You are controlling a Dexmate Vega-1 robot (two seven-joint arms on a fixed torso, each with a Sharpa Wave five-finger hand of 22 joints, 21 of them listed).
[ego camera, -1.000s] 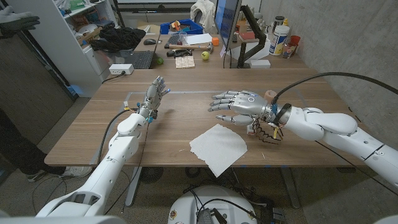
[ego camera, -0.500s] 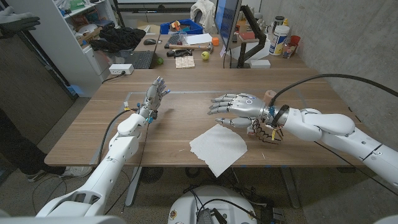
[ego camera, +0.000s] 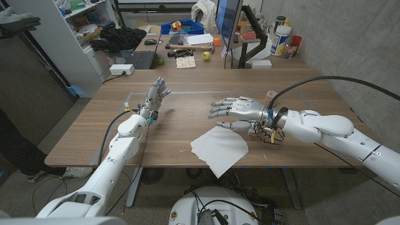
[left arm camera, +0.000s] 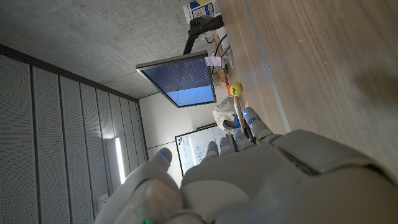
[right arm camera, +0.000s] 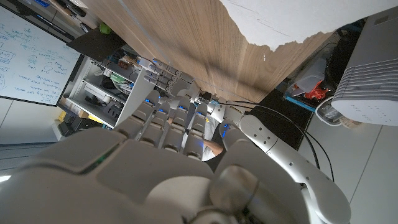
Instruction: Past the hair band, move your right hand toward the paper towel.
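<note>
Head view: the right hand [ego camera: 239, 110] hovers over the wooden worktop [ego camera: 94, 125], fingers spread and grasping nothing, just beyond the far edge of the white paper towel [ego camera: 219, 149]. A dark hair band [ego camera: 270, 134] lies under its wrist, partly hidden by the arm. The left hand [ego camera: 155, 97] stands well apart, fingers up, released.

Left wrist view: the back of the left hand [left arm camera: 249, 180] fills the bottom of the view; a monitor [left arm camera: 179, 79] shows beyond.

Right wrist view: the right hand [right arm camera: 149, 168] covers the foreground; the paper towel [right arm camera: 273, 22] is cut off at the edge.
</note>
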